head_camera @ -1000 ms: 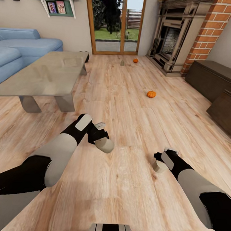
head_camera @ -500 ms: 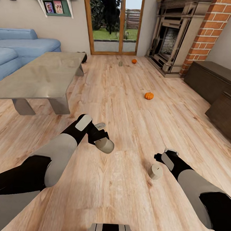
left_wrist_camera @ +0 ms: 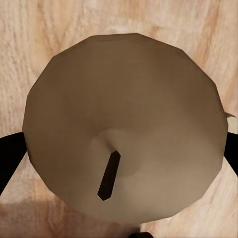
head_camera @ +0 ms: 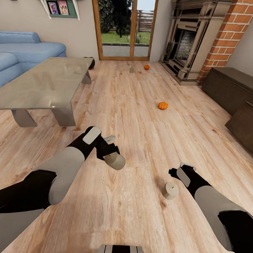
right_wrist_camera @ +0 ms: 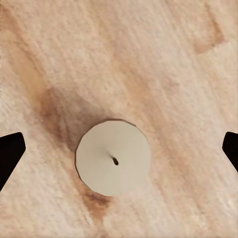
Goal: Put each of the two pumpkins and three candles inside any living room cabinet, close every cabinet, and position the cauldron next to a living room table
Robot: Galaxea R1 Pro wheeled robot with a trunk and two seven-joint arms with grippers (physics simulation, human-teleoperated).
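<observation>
My left gripper [head_camera: 111, 156] is shut on a stubby grey candle [head_camera: 115, 161], which looms large in the left wrist view [left_wrist_camera: 124, 124] between the dark fingers [left_wrist_camera: 9, 156]. A second candle [head_camera: 170, 190] stands upright on the floor just under my open right gripper [head_camera: 175, 173]; seen from above [right_wrist_camera: 113, 157], it sits midway between the wide-apart fingertips [right_wrist_camera: 10, 148]. One orange pumpkin [head_camera: 163, 105] lies mid-floor, and another pumpkin [head_camera: 146, 67] and a third candle [head_camera: 132, 69] are near the glass door. The dark cabinet [head_camera: 231, 85] runs along the right wall. The grey table [head_camera: 40, 84] is at left.
A blue sofa [head_camera: 23, 50] stands behind the table. The brick fireplace [head_camera: 189, 44] is at the back right. A dark panel [head_camera: 246, 122] juts out from the cabinet's near end. A black object [head_camera: 91, 62] peeks from behind the table's far corner.
The candle at my right gripper has dropped away from the fingers and now stands upright on the floor. The view has shifted slightly. My left gripper still holds its candle.
</observation>
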